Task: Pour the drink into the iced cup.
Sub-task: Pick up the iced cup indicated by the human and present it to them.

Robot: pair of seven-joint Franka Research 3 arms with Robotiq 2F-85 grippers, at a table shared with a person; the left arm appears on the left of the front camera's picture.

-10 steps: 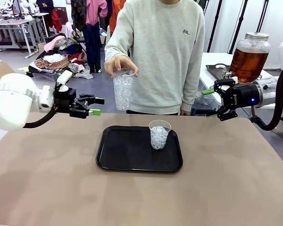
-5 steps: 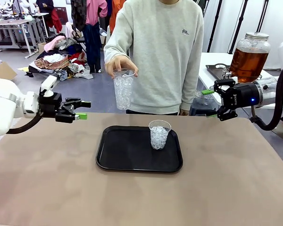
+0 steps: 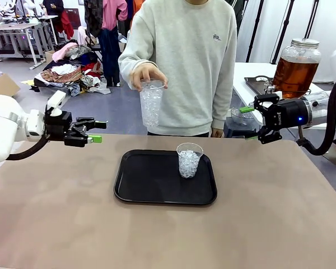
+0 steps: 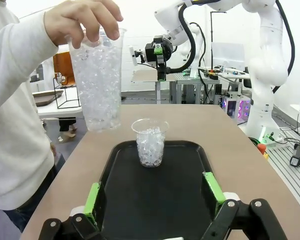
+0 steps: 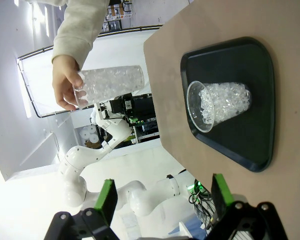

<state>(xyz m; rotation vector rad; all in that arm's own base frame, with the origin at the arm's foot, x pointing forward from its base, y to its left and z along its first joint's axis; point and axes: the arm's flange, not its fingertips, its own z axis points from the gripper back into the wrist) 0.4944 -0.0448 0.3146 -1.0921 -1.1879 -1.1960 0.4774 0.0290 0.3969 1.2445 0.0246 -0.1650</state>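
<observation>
Left tool point(image 3: 98, 130): released, jaws spread, nothing between them. It hovers above the far left edge of the worktop point(image 3: 56, 213) and points toward the tray point(image 3: 151, 190). Right tool point(image 3: 249, 123): released, jaws spread, empty, hovering at the far right edge, well apart from the tray. The black tray lies mid-worktop. A short clear cup point(image 3: 189, 159) filled with ice stands upright on its far right part. The person's hand point(image 3: 147, 74) grips a taller ice-filled cup point(image 3: 151, 106) by the rim, upright in the air beyond the tray. The drink point(image 3: 294, 75), amber-brown, sits in a lidded glass jar point(image 3: 302, 53) behind the right tool, off the worktop
</observation>
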